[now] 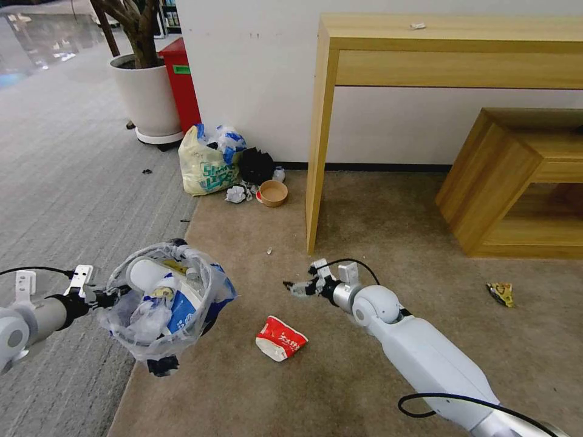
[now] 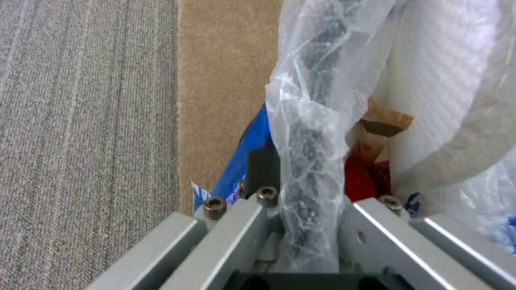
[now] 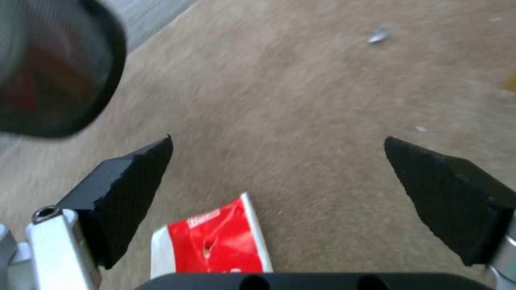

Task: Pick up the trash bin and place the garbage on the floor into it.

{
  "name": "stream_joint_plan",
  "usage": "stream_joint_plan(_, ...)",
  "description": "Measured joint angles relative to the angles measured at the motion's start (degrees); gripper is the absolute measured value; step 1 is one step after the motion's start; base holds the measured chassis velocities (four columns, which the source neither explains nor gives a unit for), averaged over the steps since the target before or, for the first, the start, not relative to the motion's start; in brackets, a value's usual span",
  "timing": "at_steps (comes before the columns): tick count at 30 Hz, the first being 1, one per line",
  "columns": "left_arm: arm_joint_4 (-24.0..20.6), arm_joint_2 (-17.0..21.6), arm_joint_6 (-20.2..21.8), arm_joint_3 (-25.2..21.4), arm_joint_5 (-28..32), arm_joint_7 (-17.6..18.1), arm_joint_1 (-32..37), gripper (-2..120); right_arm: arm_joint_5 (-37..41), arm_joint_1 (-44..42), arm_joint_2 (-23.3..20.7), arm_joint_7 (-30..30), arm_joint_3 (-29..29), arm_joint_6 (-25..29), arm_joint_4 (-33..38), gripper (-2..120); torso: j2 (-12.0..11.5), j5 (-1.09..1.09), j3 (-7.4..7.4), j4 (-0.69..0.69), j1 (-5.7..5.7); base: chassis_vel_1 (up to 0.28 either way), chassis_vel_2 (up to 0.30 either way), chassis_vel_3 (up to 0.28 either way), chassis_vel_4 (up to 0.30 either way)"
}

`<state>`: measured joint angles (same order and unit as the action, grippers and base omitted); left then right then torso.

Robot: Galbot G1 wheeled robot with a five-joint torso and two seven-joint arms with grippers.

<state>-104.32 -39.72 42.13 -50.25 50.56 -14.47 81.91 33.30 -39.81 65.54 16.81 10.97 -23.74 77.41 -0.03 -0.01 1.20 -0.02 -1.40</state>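
The trash bin [image 1: 167, 306], black and lined with a clear crinkly bag, hangs above the carpet edge at the left. My left gripper [image 1: 104, 297] is shut on its bag-covered rim [image 2: 312, 153]. White, blue and red garbage fills it. A crushed red carton [image 1: 280, 338] lies on the brown carpet just right of the bin. My right gripper [image 1: 296, 287] hovers open a little beyond the carton, with nothing between its fingers. In the right wrist view the red carton [image 3: 215, 241] lies below the open gripper [image 3: 277, 143], and the bin [image 3: 59, 72] shows dark at one corner.
A yellow wrapper [image 1: 501, 293] lies far right, a small scrap [image 1: 269, 250] near the wooden desk leg [image 1: 316, 152]. By the wall sit a yellowish green-printed bag [image 1: 205, 162], a tissue [image 1: 235, 194] and a brown bowl [image 1: 272, 193]. A low wooden cabinet [image 1: 516, 182] stands at the right, a plant pot [image 1: 146, 94] back left.
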Motion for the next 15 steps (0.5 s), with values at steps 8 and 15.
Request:
stream_joint_plan(8,-0.19,0.02,0.0,0.19,-0.03,0.08,0.05,0,-6.53,2.51,4.21,6.93,4.5,2.96,-9.6,100,-0.01,0.0,0.0,0.01,0.0,0.0,0.0,0.0,0.0)
stream_joint_plan(15,-0.41,0.33,0.0,0.26,-0.06,0.46,0.03,0,-8.65,2.82,3.79,8.75,8.18,0.09,-7.5,100,0.0,-0.01,0.0,0.0,0.0,0.0,0.0,0.0,0.0)
